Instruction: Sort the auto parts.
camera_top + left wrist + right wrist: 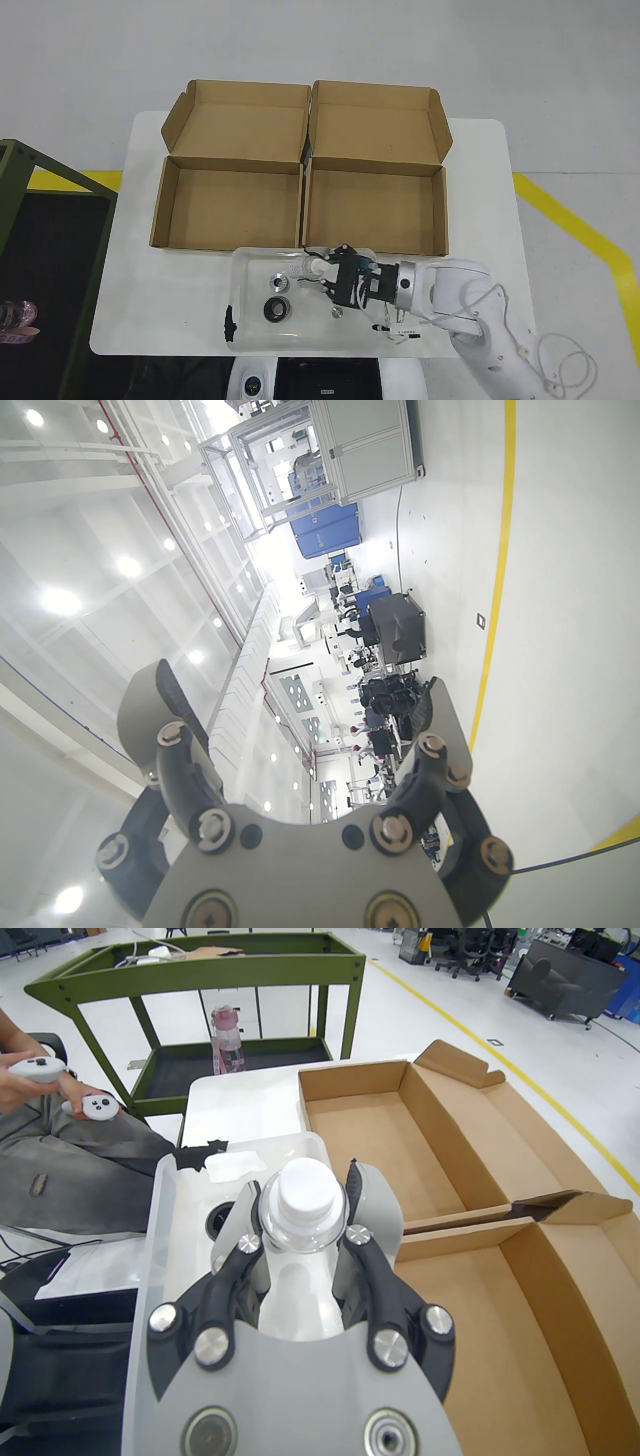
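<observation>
My right gripper [302,1200] is shut on a clear rounded part with a white cap [306,1185], held well above the clear plastic bin [165,1178]. In the top view the same gripper [326,272] hangs over the bin's [240,262] back edge with the clear part [308,268] at its tips. A black ring [276,309], a small silver part [279,283] and a tiny bolt [336,313] lie in the bin. Two open cardboard boxes, left [228,210] and right [375,212], stand behind it. My left gripper [297,680] is open, holds nothing, and points away from the table into the hall.
A green cart [20,200] stands off the table's left side, with a pink bottle [226,1043] on its lower shelf. The box lids [372,122] stand open toward the table's far edge. Bare white tabletop [480,190] lies right of the boxes.
</observation>
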